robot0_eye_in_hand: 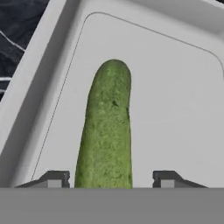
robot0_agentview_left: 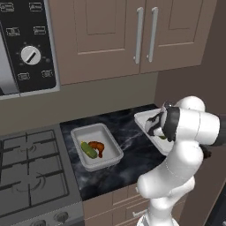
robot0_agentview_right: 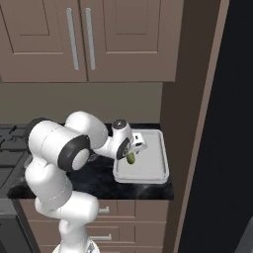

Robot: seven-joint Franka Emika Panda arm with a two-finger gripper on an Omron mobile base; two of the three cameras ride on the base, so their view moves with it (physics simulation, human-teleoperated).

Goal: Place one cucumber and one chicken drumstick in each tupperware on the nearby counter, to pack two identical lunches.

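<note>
Two white tupperwares stand on the black marbled counter [robot0_agentview_left: 128, 170]. The left tupperware [robot0_agentview_left: 114, 145] holds a cucumber [robot0_agentview_left: 88, 150] and a chicken drumstick [robot0_agentview_left: 98, 146]. Low over the right tupperware [robot0_agentview_right: 157, 165], my gripper [robot0_agentview_right: 132, 151] points down. A second cucumber [robot0_eye_in_hand: 107, 127] lies between its fingertips [robot0_eye_in_hand: 54, 178], on or just above this tupperware's floor [robot0_eye_in_hand: 175, 100]. The jaws stand open, with a gap on each side of the cucumber. The same cucumber [robot0_agentview_right: 131, 158] pokes out below the hand in the right base view. The arm covers part of the right tupperware [robot0_agentview_left: 142, 120] in the left base view.
A gas stove [robot0_agentview_left: 31, 172] adjoins the counter on the left, below a black control panel with a knob [robot0_agentview_left: 31, 55]. Brown wall cabinets [robot0_agentview_left: 145, 35] hang overhead. A tall brown side panel [robot0_agentview_right: 192, 123] bounds the counter on the right. Drawers [robot0_agentview_right: 143, 207] sit beneath.
</note>
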